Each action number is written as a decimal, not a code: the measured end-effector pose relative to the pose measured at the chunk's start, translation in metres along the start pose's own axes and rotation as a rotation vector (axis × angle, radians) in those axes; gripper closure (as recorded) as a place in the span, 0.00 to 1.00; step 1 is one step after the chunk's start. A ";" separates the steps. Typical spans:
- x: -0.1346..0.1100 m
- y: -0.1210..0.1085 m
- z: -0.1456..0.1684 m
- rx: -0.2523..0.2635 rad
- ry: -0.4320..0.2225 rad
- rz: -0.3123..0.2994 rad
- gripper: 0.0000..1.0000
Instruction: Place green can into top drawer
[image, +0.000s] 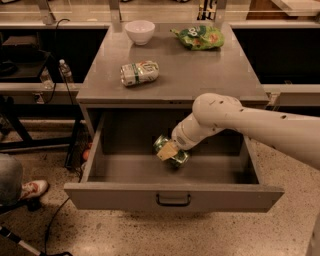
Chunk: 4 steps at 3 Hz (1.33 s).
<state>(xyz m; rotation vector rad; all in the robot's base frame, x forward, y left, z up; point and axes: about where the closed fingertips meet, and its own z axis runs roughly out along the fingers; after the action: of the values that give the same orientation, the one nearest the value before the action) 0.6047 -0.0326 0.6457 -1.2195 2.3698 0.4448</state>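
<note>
As I look down from above, the white arm (250, 125) reaches in from the right side and bends down into the top drawer (125, 196), which stands pulled fully out toward me. My gripper (169, 151) sits inside the drawer, near its middle and toward the back wall. Its fingers are opening around the green can (161, 144), with one tan finger pad (166, 149) lying across the can's side. The can is tilted, one end pointing up to the left and the other down to the right. I cannot tell whether it touches the drawer floor. A small dark handle (173, 200) sits at the centre of the drawer's front panel.

On the grey tabletop (210, 75) above the drawer, a paler white-and-green can (139, 73) lies on its side at the left. A white bowl (139, 31) stands behind it, and a green snack bag (199, 37) lies at the back right. At the far left edge, a person's shoe (32, 188) rests on the speckled floor.
</note>
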 end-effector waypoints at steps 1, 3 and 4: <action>0.003 -0.002 0.009 -0.009 0.000 0.022 0.52; 0.005 -0.003 0.015 -0.016 -0.002 0.040 0.01; 0.005 -0.003 0.014 -0.016 -0.003 0.040 0.00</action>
<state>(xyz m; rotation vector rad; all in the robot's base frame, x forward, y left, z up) 0.6077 -0.0312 0.6304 -1.1787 2.3961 0.4796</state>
